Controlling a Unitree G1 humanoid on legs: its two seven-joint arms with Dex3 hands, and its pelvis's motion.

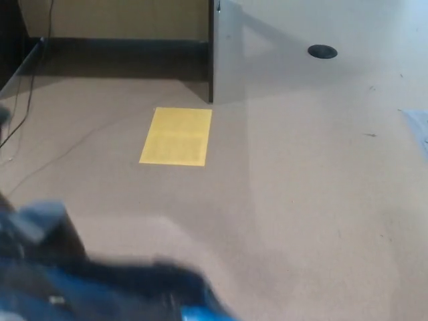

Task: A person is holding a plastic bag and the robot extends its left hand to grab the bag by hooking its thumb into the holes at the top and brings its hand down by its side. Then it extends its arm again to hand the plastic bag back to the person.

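Although the brief order would start at the fingers, none can be made out: the only thing low in the near left corner is a dark, blurred mass with blue patches (100,287), too smeared to tell whether it is part of the robot, a person or the bag. Whether any fingers are spread, pressed together or hooked into something cannot be told, and neither robot hand can be identified. The plastic bag cannot be picked out with any certainty either.

Beyond that blur lies a wide stretch of beige floor (301,200). A yellow rectangular sheet (176,136) lies flat on it, left of centre and toward the far side. Just beyond the sheet stands the edge of a grey upright panel (227,53), with a dark strip along the base of the far wall (120,50) to its left. A thin cable (30,87) trails along the far left. A small dark round spot (322,51) sits far right, and a pale, indistinct patch (418,127) touches the right edge.
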